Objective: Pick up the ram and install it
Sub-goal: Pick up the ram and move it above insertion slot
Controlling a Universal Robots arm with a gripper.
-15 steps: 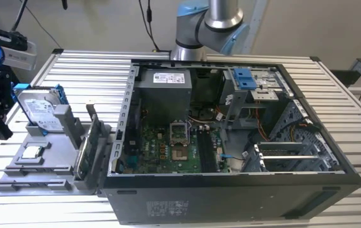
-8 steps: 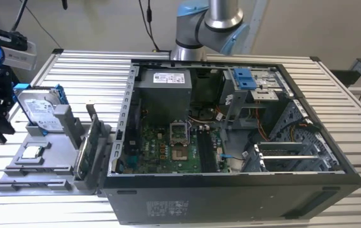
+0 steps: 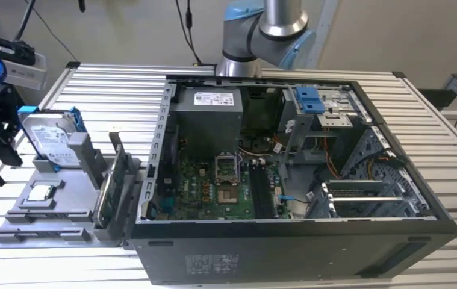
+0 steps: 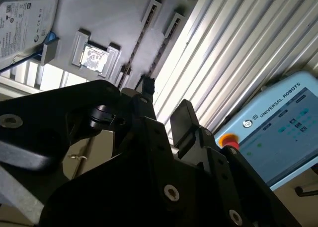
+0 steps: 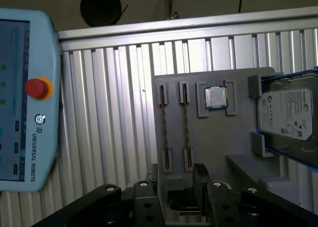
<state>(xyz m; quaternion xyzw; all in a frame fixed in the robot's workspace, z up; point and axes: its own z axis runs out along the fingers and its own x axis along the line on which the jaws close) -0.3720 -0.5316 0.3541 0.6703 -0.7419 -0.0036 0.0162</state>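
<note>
Part open and empty, my end effector (image 5: 176, 180) hovers over the grey holder (image 5: 238, 147). The ram (image 5: 186, 125) stands edge-on in its slot, ungrasped. I'm in the approach; grasping calls for straddling that thin edge squarely.

The pincer (image 5: 180, 176) hangs with its jaws parted.

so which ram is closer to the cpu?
The ram right beside the cpu; the other ram stands one slot further off.

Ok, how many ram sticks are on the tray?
2. Both stand on edge on the gray tray: one ram stick beside the processor chip, the other ram stick just past it. None looks hidden.
</note>
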